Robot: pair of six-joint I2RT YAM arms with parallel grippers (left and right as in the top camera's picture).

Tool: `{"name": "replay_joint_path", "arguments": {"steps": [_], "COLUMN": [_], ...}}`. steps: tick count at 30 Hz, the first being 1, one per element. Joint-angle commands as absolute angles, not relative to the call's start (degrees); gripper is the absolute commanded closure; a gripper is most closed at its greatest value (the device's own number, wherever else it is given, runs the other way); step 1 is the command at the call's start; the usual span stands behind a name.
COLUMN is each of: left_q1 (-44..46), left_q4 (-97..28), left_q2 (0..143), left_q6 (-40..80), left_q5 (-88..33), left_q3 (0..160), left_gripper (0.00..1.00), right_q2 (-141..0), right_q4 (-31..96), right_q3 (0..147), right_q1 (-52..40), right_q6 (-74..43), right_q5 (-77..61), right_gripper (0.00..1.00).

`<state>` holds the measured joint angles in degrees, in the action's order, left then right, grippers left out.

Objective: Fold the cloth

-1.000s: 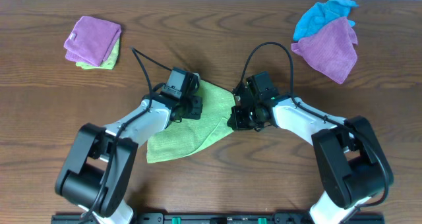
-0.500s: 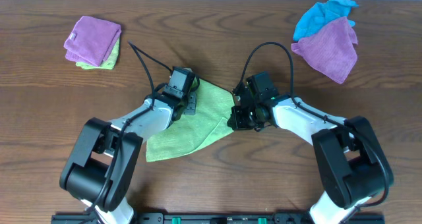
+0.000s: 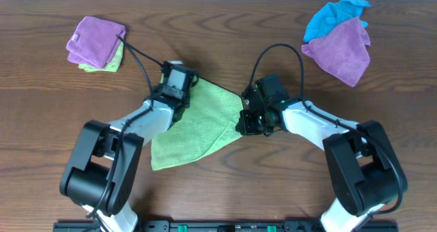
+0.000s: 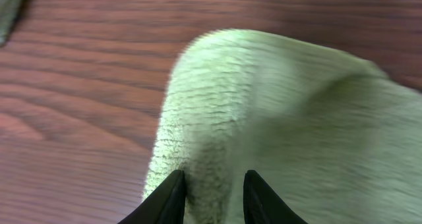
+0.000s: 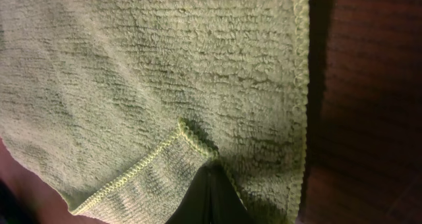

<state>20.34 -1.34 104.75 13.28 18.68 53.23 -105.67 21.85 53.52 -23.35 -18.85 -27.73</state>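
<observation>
Fuzzy, hem-stitched cloth [image 3: 198,126] pinched by right gripper [image 5: 209,174], seemingly left gripper [image 4: 211,184] too.

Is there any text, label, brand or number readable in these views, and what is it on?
There is none to read. The green cloth, the folded purple cloth, the blue cloth and the table are plain. The left arm and right arm show no legible marking.

Lime-green cloth [image 3: 198,126], partly folded and rumpled, mid-table on dark wood.
</observation>
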Motion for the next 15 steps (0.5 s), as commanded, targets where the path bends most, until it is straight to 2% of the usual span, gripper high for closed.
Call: {"name": "replay_joint_path", "arguments": {"steps": [1, 9, 15], "left_q1": [18.17, 16.88, 16.95], "left_q4": [-1.8, -4.8, -7.55], "left_q2": [105.71, 105.6, 102.41], "left_q6": [12.86, 12.91, 13.41], "left_q5": [21.02, 23.55, 23.51], "left_q3": [53.19, 53.19, 53.21], "left_gripper": [0.7, 0.75, 0.75], "right_q2": [-108.27, -108.27, -107.39], "right_q4": [24.1, 25.96, 30.5], "right_q3": [50.78, 50.78, 51.03], "right_q1": [-22.9, -22.9, -22.9], "right_q6": [-18.41, -18.44, -19.92], "right_q5": [-21.47, -21.45, -21.43], "right_gripper": [0.98, 0.99, 0.98]}}
